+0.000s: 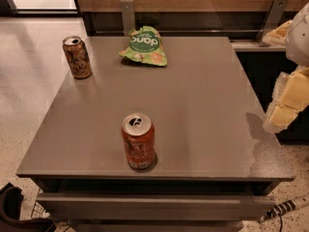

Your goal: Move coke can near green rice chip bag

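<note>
Our gripper [285,105] hangs right of the tabletop [207,110], fully open; we should take the upright coke can [138,141] mid-body, heading for the green rice chip bag [145,46].

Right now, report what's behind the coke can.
Bare table, then the green rice chip bag at the far edge; the coke can hides the patch just behind it. Gripper hangs beyond the table's right side.
</note>
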Controlling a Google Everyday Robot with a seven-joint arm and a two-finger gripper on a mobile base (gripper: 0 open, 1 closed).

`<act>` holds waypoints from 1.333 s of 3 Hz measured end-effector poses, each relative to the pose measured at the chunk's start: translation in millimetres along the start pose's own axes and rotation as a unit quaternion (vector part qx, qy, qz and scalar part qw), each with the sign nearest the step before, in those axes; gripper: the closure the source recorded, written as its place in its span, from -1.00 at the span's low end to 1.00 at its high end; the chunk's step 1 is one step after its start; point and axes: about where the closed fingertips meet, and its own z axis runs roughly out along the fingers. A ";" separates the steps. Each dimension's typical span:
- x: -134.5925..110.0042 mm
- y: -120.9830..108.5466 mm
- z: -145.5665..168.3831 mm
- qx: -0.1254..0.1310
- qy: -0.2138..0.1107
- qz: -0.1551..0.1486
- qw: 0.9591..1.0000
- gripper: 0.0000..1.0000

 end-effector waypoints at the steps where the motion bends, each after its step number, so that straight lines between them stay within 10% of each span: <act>1: -16.3 23.0 37.1 -0.011 -0.109 -0.023 0.994 -1.00; 2: -34.0 35.9 53.7 -0.005 -0.194 -0.044 0.980 -1.00; 3: -65.1 48.9 61.5 -0.015 -0.284 -0.071 0.956 -1.00; 4: -101.2 64.2 76.8 -0.067 -0.368 -0.087 0.923 -1.00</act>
